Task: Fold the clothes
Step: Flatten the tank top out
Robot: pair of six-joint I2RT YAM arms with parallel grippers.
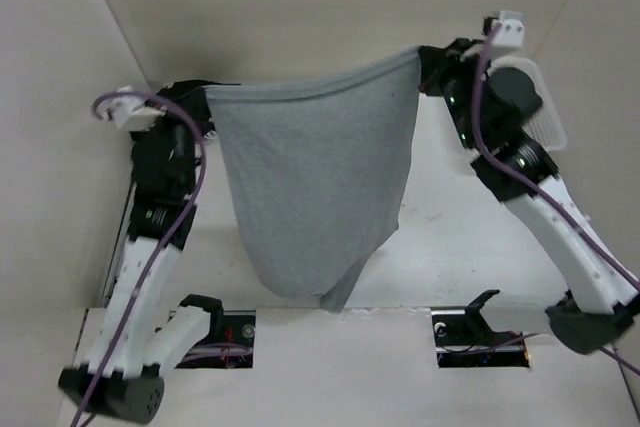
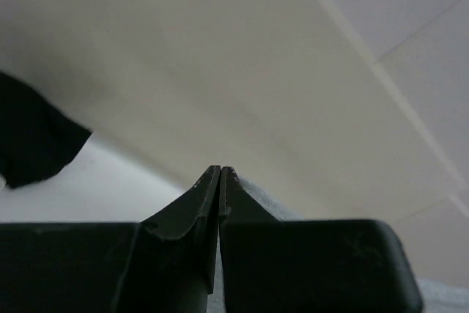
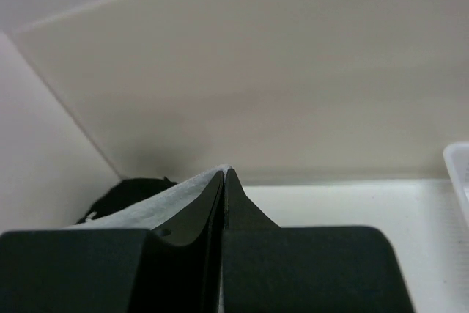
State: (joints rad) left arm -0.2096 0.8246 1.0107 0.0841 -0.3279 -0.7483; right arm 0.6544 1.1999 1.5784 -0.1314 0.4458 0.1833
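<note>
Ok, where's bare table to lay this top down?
Bare table lies right of the hanging grey top, up to the right arm, plus a narrower strip between it and the left arm. Crowded: dark garment pile in the far left corner, white basket far right.

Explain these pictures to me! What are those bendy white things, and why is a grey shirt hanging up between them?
Those are two robot arms, the left arm and the right arm, bolted at the near edge of a table. The big picture comes from a camera above and behind them, looking down. Each arm ends in a pincher with two fingers, called a gripper. The left gripper pinches one top corner of the grey top. The right gripper pinches the other corner, so the top hangs spread out between them. The other two pictures come from little cameras on the wrists. The dark shapes at the bottom are each arm's own fingers, squeezed shut on the fabric. You can also see a white basket on the right and a black cloth near the back wall.
</note>
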